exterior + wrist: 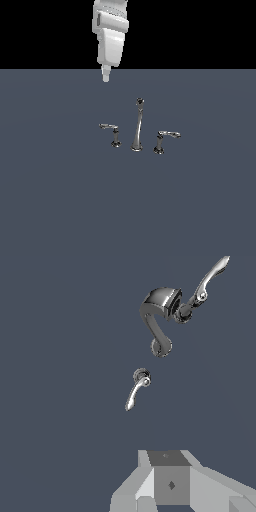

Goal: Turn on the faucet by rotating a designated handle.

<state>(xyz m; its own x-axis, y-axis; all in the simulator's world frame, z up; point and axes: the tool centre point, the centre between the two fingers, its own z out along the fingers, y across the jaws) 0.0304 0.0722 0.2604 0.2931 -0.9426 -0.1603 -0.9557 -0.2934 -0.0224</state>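
Observation:
The chrome faucet stands mid-floor, its tall slim spout (137,127) (159,316) between two short lever handles. The designated handle (113,131) is the one at the exterior view's left, its thin arm pointing left. In the wrist view it is the small lever (137,388) nearest my fingers. The twin handle (164,138) (205,283) sits on the spout's other side, lever pointing right. My gripper (106,76) (167,466) hangs high above the floor, behind and to the left of the designated handle and well apart from it. Its fingers are shut on nothing.
A flat dark grey-blue floor (60,200) spreads all around the faucet. No other objects show in either view.

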